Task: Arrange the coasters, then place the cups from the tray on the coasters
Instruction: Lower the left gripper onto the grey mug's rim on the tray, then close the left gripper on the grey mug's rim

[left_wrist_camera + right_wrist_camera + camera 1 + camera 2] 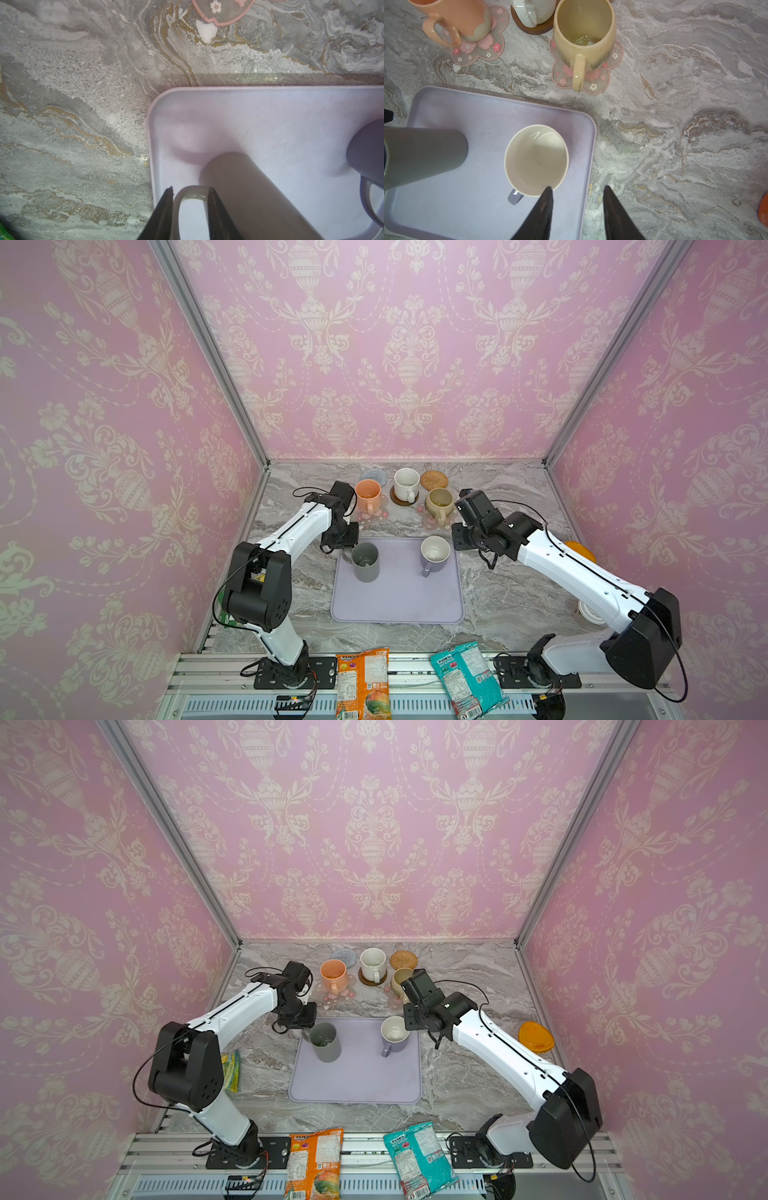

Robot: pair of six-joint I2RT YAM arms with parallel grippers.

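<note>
On the lavender tray (pixel 399 601) stand a dark grey cup (pixel 365 562) and a lavender cup (pixel 435 556) with a white inside. My left gripper (pixel 190 189) is part open around the grey cup's handle (pixel 185 191), one finger on each side of the loop. My right gripper (pixel 577 187) hangs open over the tray's right rim beside the lavender cup (pixel 536 160), holding nothing. Behind the tray, a peach cup (pixel 368 494) and a beige cup (pixel 439 504) each sit on a pink flower coaster. A white speckled cup (pixel 406 484) sits on the brown coaster (pixel 399 501). The grey-blue coaster (pixel 376 476) and the rattan coaster (pixel 434 480) are bare.
An orange lid (pixel 579 549) lies at the right wall behind my right arm, and a white-lidded container (pixel 590 610) shows under that arm. Two snack bags (pixel 362 682) (pixel 467 678) lie on the front rail. A green packet (pixel 230 1069) lies behind my left arm.
</note>
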